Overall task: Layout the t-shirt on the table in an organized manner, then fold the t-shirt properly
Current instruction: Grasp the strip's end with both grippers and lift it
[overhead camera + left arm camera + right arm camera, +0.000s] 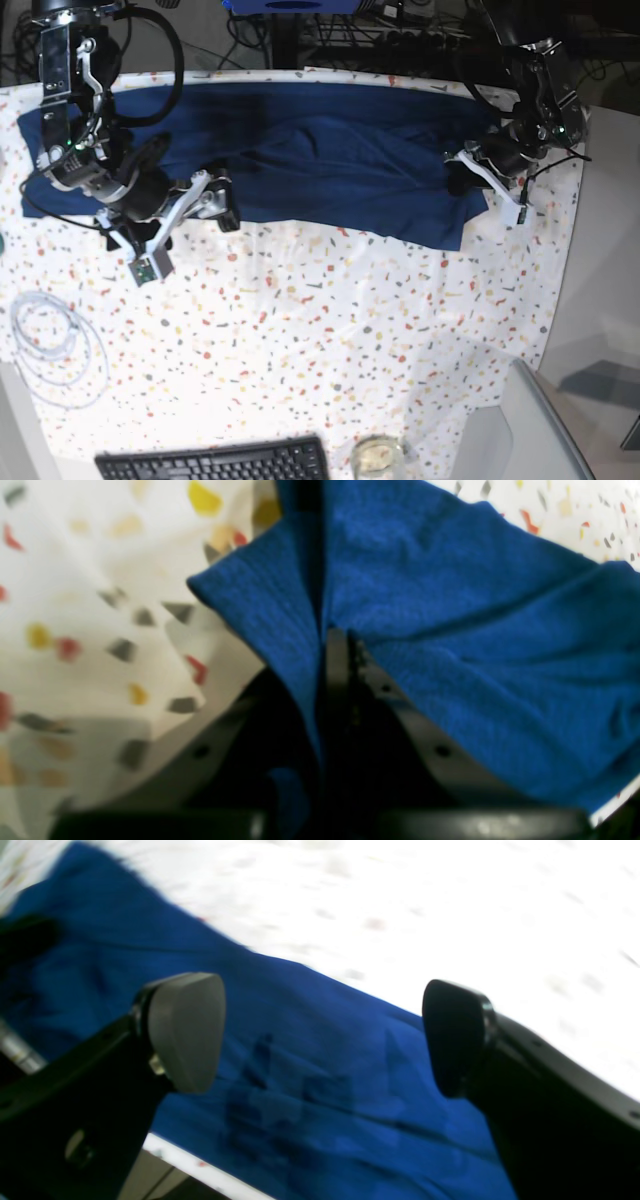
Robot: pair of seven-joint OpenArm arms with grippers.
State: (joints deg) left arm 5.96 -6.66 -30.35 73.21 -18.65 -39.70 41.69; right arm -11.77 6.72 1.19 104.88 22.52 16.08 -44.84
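Two grippers were engaged with the t-shirt (330, 160), which lay spread as a long band across the far side of the table (330, 330), with wrinkles near its middle. The left gripper (332, 635) had its jaws pressed together on a bunched edge of the fabric; in the base view this grip sat at the garment's end on that view's right, close to the table edge. The right gripper (320, 1035) stood with its pads (187, 1032) spread wide above the blue cloth, holding nothing, positioned over the near hem at the opposite end.

The step in hand appeared to be the layout phase: securing both ends before flattening. The next move would likely call for the right gripper to descend and pinch the hem below it, so that both arms could draw the cloth taut and smooth out the central creases. Folding was not yet begun.
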